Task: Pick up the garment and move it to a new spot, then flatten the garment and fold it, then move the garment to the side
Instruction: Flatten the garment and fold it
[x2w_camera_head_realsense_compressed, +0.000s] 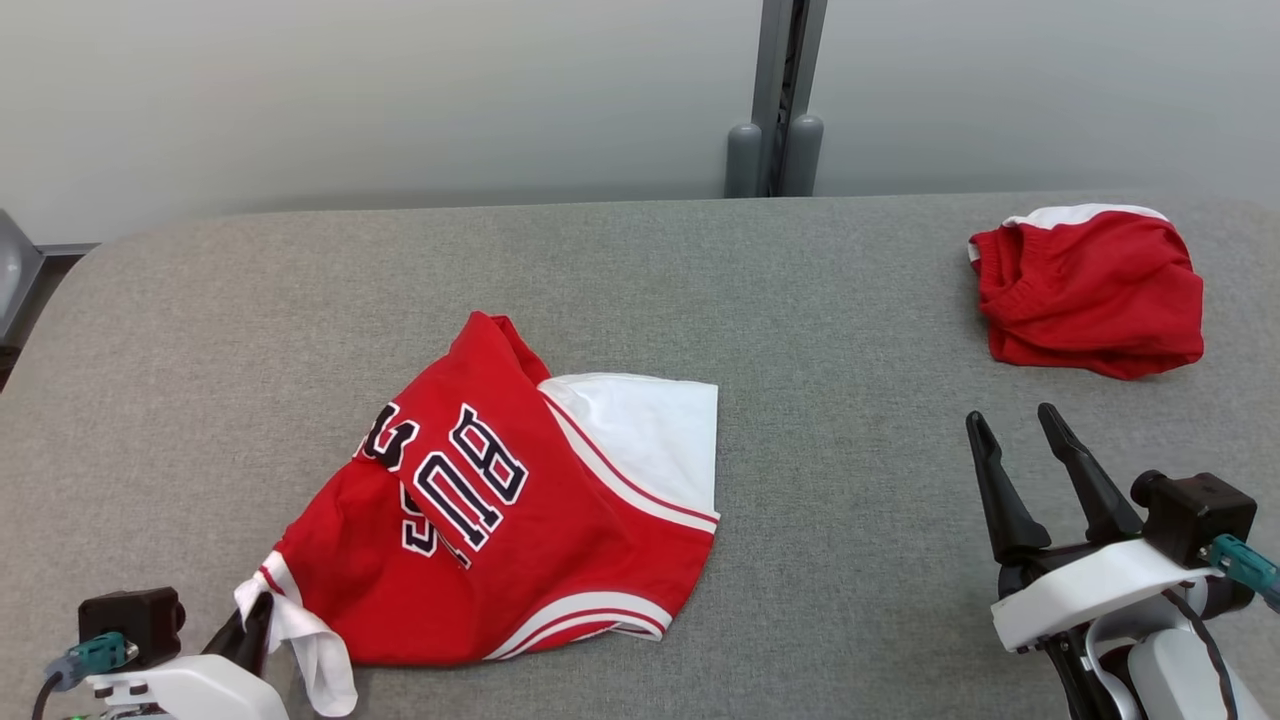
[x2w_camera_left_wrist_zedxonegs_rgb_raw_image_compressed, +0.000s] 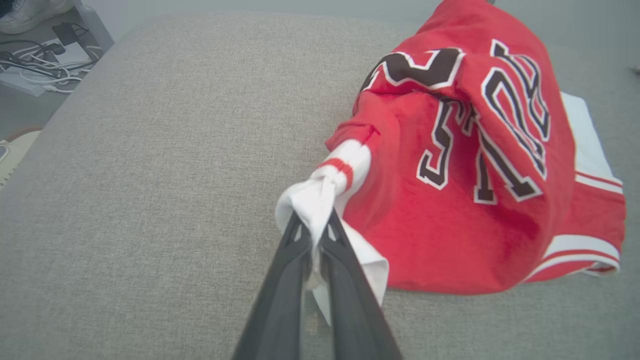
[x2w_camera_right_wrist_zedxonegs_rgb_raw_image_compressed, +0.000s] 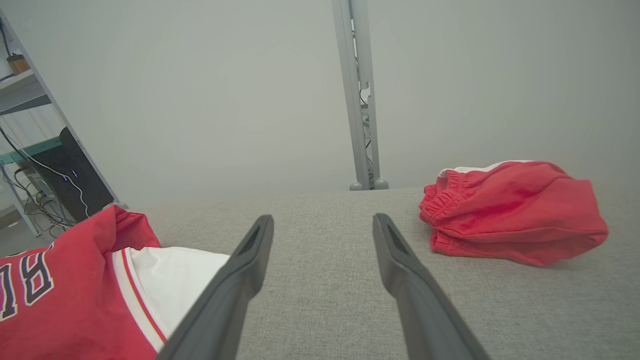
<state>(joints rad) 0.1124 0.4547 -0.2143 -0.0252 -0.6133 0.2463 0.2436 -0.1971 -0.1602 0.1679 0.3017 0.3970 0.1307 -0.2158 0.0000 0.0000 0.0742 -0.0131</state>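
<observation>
The left gripper has its two dark fingers pressed together on a bunched white edge of the garment, a red jersey with white panels and dark letters outlined in white. The pinch sits close to the near left corner of the grey, fabric-covered tabletop. In the left wrist view the white cloth is squeezed between the fingertips, with a loose flap of it hanging down beside the fingers. A red-and-white ribbed band lies just beyond the grip.

From that pinched corner the jersey spreads away toward the middle of the tabletop. It lies crumpled and partly doubled over: one red fold rises in a ridge at its far end, a white panel lies flat on its right side, and white-and-red striped trim runs along its near edge. The rest of the cloth rests on the tabletop, left of centre and nearer the front edge than the far one.

The right gripper is over the near right part of the tabletop with its fingers spread wide apart and nothing between them. It is well apart from the jersey.

A second red piece of clothing with a red elastic waistband lies in a heap near the far right corner. A grey metal post stands behind the far edge, against a pale wall.
</observation>
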